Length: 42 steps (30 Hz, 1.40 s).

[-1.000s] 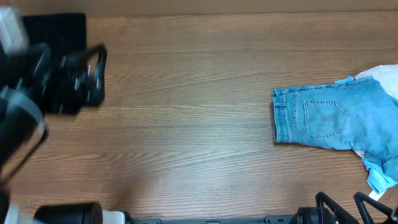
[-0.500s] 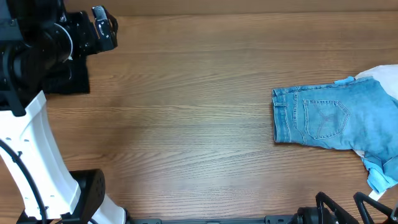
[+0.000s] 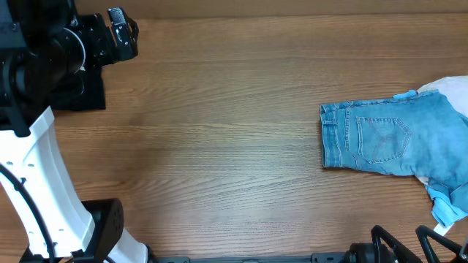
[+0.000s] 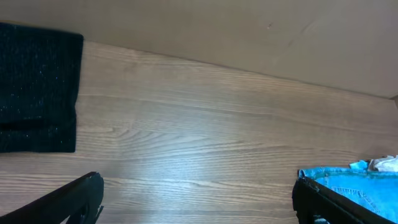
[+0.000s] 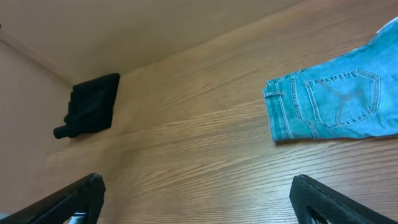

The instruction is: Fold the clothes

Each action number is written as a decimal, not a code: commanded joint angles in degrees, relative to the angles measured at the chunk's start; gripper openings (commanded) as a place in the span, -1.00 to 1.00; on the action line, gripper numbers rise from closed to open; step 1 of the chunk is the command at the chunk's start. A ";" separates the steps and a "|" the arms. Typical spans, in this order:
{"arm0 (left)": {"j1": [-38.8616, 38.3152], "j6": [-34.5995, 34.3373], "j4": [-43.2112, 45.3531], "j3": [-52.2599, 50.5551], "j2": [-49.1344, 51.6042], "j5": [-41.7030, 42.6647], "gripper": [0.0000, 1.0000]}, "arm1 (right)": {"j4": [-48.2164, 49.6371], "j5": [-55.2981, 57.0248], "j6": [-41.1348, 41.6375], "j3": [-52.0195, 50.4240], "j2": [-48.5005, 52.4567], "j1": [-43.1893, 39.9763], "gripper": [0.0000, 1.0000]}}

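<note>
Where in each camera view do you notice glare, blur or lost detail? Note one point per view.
Overhead: even light, sharp, crisp stitching on the light-blue denim garment. Left wrist: a pale sheen crosses the wooden table; the black fuzzy knit garment shows little texture. Right wrist: soft glare on the wood at left; the fingers at the bottom edge look blurred.

Far-left corner of table (image 3: 219, 146): knit garment (image 4: 34, 87); right edge: denim (image 3: 395, 139), well apart.
</note>
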 commanded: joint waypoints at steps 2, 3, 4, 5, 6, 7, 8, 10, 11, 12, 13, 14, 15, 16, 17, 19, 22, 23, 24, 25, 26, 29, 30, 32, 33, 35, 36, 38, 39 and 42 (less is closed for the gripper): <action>-0.37 2.58 -0.72 0.22 0.13 -2.47 1.00 | 0.24 -0.22 -0.22 0.26 0.42 -0.13 1.00; -0.37 2.82 -1.40 0.22 0.13 -3.43 1.00 | 0.24 -0.22 -0.22 0.26 0.42 -0.15 1.00; -0.37 2.82 -2.23 0.22 0.13 -3.56 1.00 | 0.26 -0.22 -0.22 0.26 0.42 -0.15 1.00; -0.85 3.21 -2.21 0.20 0.11 -2.60 1.00 | 0.24 -0.20 -0.22 0.26 0.42 -0.13 1.00; -2.34 5.31 -1.79 0.20 -0.07 -2.49 1.00 | 0.24 -0.20 -0.22 0.26 0.42 -0.13 1.00; -4.94 8.46 -0.24 0.15 -0.63 -2.51 1.00 | 0.24 -0.20 -0.22 0.26 0.42 -0.13 1.00; -6.86 10.78 1.03 0.04 -1.09 -2.49 1.00 | 0.24 -0.20 -0.22 0.26 0.42 -0.13 1.00; -13.07 17.57 4.59 -1.70 -3.10 -3.78 1.00 | 0.26 -0.20 -0.22 0.26 0.42 -0.15 1.00; -14.34 17.57 5.62 -2.64 -3.74 -5.03 1.00 | 0.24 -0.22 -0.22 0.26 0.42 -0.13 1.00; -14.56 17.07 6.27 -3.26 -3.91 -5.25 1.00 | 0.24 -0.20 -0.22 0.26 0.42 -0.13 1.00; -14.53 16.20 6.95 -4.07 -4.02 -5.03 1.00 | 0.24 -0.22 -0.22 0.26 0.42 -0.13 1.00; -14.51 15.78 7.43 -5.09 -4.15 -4.98 1.00 | 0.24 -0.20 -0.22 0.26 0.42 -0.15 1.00; -14.51 15.89 8.52 -6.97 -4.68 -4.48 1.00 | 0.24 -0.20 -0.22 0.26 0.42 -0.15 1.00; -14.51 16.41 11.32 -10.73 -6.03 -3.39 1.00 | 0.24 -0.22 -0.22 0.26 0.42 -0.15 1.00; -14.51 17.09 14.69 -15.02 -7.78 -2.51 1.00 | 0.24 -0.22 -0.22 0.26 0.42 -0.13 1.00; -14.51 17.40 21.20 -24.57 -11.98 -1.92 1.00 | 0.24 -0.22 -0.22 0.26 0.42 -0.13 1.00; -14.51 17.81 30.69 -41.11 -20.44 -1.62 1.00 | 0.24 -0.20 -0.22 0.26 0.42 -0.15 1.00; -14.51 18.88 33.31 -45.62 -22.77 -1.57 1.00 | 0.26 -0.20 -0.22 0.26 0.42 -0.13 1.00; -14.51 20.00 36.96 -52.30 -26.29 -1.60 1.00 | 0.24 -0.20 -0.22 0.26 0.42 -0.13 1.00; -14.45 20.61 40.35 -58.86 -29.88 -1.62 1.00 | 0.24 -0.20 -0.22 0.26 0.42 -0.15 1.00; -13.94 20.61 43.80 -65.96 -33.88 -1.57 1.00 | 0.24 -0.22 -0.22 0.26 0.42 -0.15 1.00; -9.51 18.27 54.64 -87.23 -46.36 -1.46 1.00 | 0.26 -0.20 -0.22 0.26 0.42 -0.13 1.00; -7.32 16.98 57.99 -93.77 -50.34 -1.22 1.00 | 0.24 -0.20 -0.22 0.26 0.42 -0.13 1.00; -3.87 16.04 63.45 -104.26 -57.70 -0.68 1.00 | 0.26 -0.20 -0.22 0.26 0.42 -0.13 1.00; -2.60 16.04 66.12 -109.22 -61.59 -0.68 1.00 | 0.24 -0.20 -0.22 0.26 0.42 -0.13 1.00; -1.05 16.09 72.63 -118.92 -69.48 -0.72 1.00 | 0.24 -0.20 -0.22 0.26 0.42 -0.13 1.00; -0.57 16.09 75.03 -122.22 -72.37 -0.72 1.00 | 0.24 -0.20 -0.22 0.26 0.42 -0.13 1.00; 1.07 16.06 78.68 -128.76 -78.86 -0.70 1.00 | 0.24 -0.22 -0.22 0.26 0.42 -0.13 1.00; 1.97 16.04 79.43 -131.08 -81.61 -0.68 1.00 | 0.24 -0.20 -0.22 0.26 0.42 -0.13 1.00; 3.61 13.70 81.22 -136.89 -89.22 -0.63 1.00 | 0.26 -0.20 -0.22 0.26 0.42 -0.13 1.00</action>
